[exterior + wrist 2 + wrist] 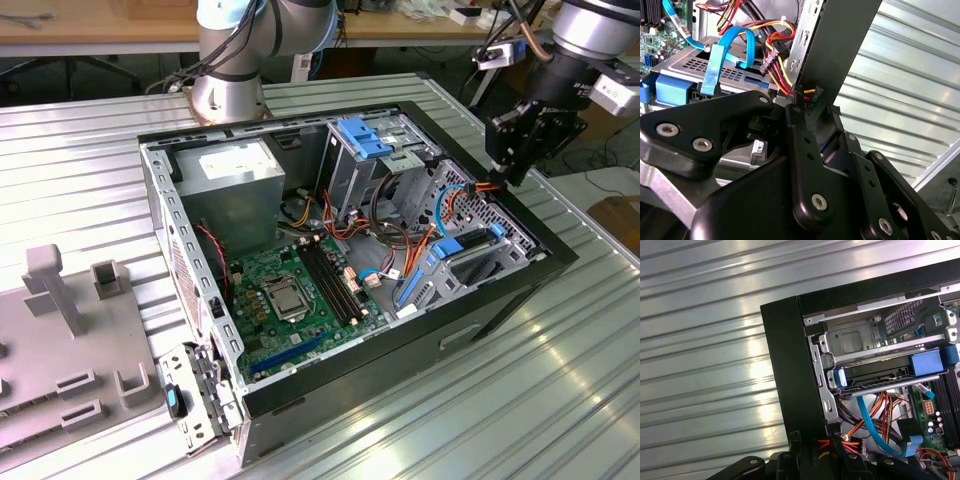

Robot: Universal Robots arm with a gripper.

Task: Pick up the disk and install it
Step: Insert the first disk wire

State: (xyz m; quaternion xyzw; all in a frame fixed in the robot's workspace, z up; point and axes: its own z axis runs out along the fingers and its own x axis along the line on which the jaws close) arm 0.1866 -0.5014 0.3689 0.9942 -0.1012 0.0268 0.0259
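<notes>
The disk, dark with a blue carrier frame, lies in a slot of the metal drive cage at the corner of the open computer case. In the exterior view the disk sits low at the case's right end. My gripper hangs over the case's far right corner, above and behind the cage. In both wrist views its fingers stand close together on a black cable connector with red and yellow wires. A blue flat cable loops over the cage.
Inside the case are a green motherboard, a grey power-supply box and a second cage with blue tabs. A grey fixture lies at the exterior view's left. The ribbed metal table surrounds the case.
</notes>
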